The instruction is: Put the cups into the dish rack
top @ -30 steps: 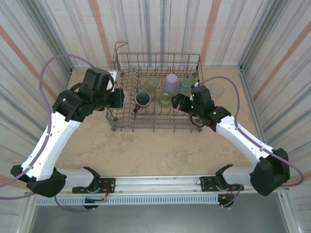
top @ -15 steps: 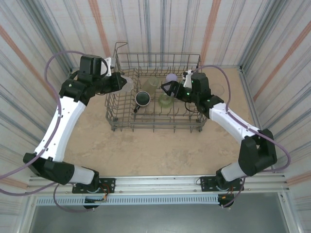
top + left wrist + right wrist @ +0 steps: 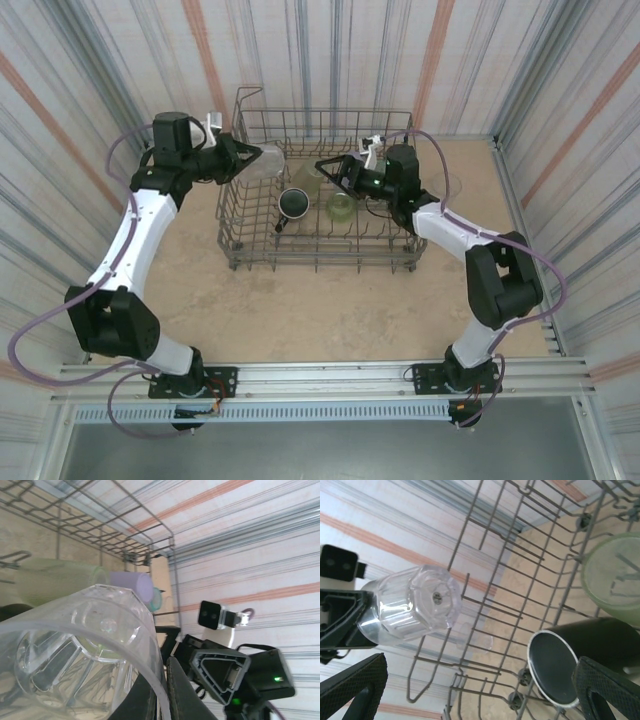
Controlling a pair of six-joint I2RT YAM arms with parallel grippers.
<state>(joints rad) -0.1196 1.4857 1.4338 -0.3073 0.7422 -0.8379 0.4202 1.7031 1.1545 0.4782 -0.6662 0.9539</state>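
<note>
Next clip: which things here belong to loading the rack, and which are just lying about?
Job: dish rack; clear tumbler held in left claw; dark mug, olive-yellow cup, lavender cup, pale green cup inside the rack; open right claw.
Lying about: purple cables; striped walls; metal rail.

A robotics test cell is shown: a beige tabletop (image 3: 300, 310) is walled in on three sides by striped panels (image 3: 90, 60), a left arm (image 3: 130, 240) and a right arm (image 3: 450, 225) are bolted to a metal rail (image 3: 320, 378) at its near edge, and a wire dish rack (image 3: 310, 256) is set mid-table.
</note>
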